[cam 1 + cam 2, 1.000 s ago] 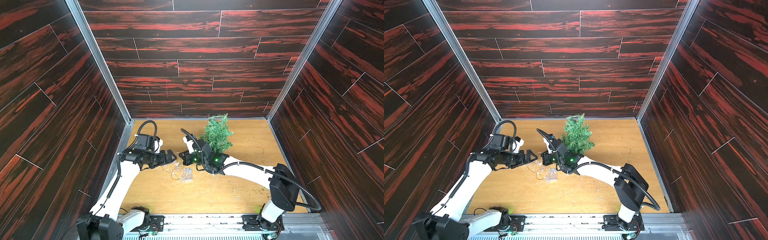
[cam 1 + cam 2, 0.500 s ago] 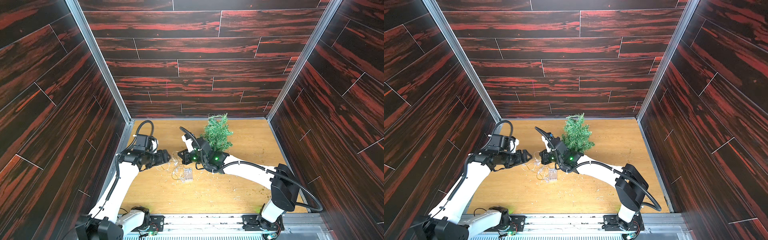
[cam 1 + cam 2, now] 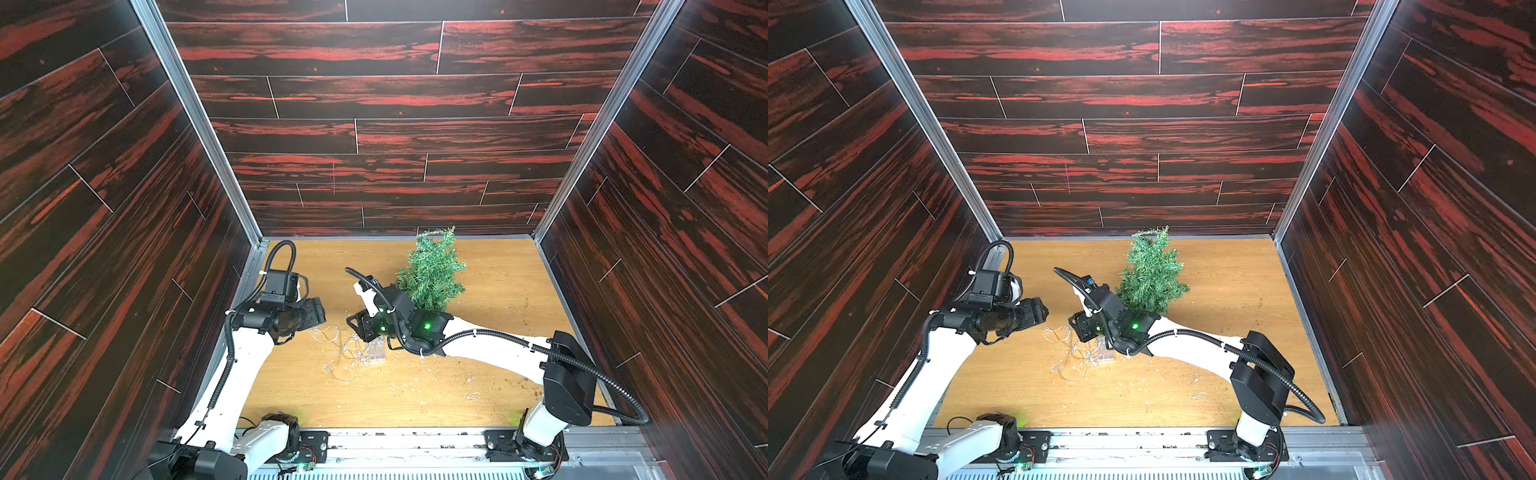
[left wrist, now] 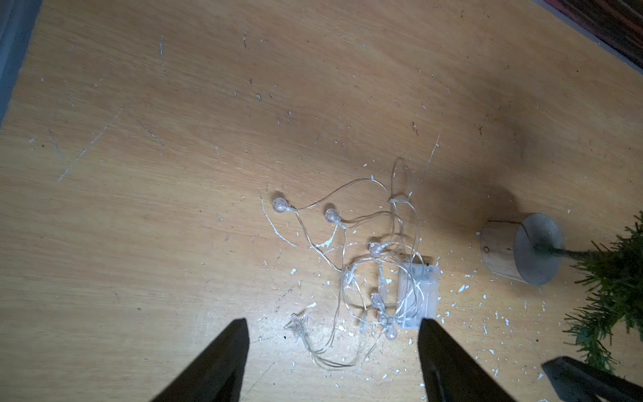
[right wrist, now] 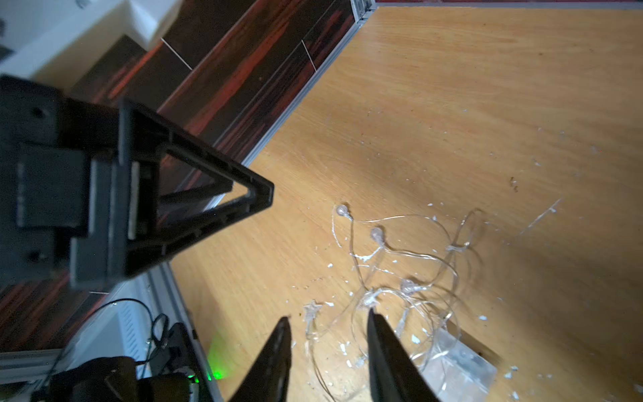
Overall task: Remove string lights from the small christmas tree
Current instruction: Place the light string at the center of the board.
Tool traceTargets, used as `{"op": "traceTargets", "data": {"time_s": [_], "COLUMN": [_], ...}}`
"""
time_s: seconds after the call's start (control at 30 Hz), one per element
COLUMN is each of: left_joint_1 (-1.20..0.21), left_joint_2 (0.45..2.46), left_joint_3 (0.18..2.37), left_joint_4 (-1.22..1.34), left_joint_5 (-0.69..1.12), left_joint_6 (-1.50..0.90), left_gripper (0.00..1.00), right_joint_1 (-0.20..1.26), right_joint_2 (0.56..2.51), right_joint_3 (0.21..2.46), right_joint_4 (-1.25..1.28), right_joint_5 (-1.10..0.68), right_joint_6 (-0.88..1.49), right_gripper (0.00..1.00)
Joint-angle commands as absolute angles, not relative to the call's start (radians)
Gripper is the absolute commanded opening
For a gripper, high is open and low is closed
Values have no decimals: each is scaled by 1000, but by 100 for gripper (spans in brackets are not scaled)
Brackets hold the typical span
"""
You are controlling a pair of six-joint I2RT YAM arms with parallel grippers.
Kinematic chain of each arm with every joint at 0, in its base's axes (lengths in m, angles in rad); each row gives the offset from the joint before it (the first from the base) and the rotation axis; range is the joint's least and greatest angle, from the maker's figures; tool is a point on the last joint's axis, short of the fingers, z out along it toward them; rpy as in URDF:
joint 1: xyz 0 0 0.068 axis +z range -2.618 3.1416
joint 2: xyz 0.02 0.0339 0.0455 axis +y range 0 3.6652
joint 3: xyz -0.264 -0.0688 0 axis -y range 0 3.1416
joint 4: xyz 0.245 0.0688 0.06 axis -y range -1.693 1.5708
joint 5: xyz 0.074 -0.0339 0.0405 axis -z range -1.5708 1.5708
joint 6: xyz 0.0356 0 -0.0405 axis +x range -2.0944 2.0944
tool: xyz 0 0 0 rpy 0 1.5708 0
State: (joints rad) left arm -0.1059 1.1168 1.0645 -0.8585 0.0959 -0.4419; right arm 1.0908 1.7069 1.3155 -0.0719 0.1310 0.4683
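The string lights (image 3: pixel 352 354) (image 3: pixel 1076 353) lie in a loose tangle on the wooden table, off the tree, with their clear battery box (image 3: pixel 376 351) (image 4: pixel 417 296) (image 5: pixel 462 369) at one end. The small christmas tree (image 3: pixel 430 274) (image 3: pixel 1152 274) stands upright behind them on its pale round base (image 4: pixel 518 249). My right gripper (image 3: pixel 354 326) (image 5: pixel 328 318) hangs just over the tangle, jaws parted, with the wire (image 5: pixel 400 250) lying on the table below them. My left gripper (image 3: pixel 321 316) (image 4: pixel 332 322) is open and empty, left of the lights (image 4: pixel 368 250).
Pale needle scraps and shavings (image 3: pixel 415 382) litter the table (image 3: pixel 498 291) around the lights and toward the front. Dark wood-pattern walls (image 3: pixel 374 137) close in the left, back and right sides. The left gripper's black triangular finger (image 5: pixel 208 198) fills part of the right wrist view.
My right gripper's jaws have gone from shut to parted above the lights. My left gripper has drawn back to the left, away from the tangle, and narrowed a little.
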Motion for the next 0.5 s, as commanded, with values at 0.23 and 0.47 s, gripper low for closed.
{"op": "traceTargets", "data": {"time_s": [0.23,0.47], "left_joint_1": [-101,-100], "left_joint_2": [1093,1136], "left_joint_3": [1046,1035], "left_joint_4": [-633,-548], "left_joint_5": [147,114], "left_joint_6": [-522,-553], "left_gripper": [80,80], "right_joint_1": [1157,1156], "right_joint_2": [1388,1045], "right_joint_3": [1296,1135], "right_joint_4": [-235,-373], "right_joint_5": [236,478], "right_joint_6": [347,339], "right_gripper": [53,53]}}
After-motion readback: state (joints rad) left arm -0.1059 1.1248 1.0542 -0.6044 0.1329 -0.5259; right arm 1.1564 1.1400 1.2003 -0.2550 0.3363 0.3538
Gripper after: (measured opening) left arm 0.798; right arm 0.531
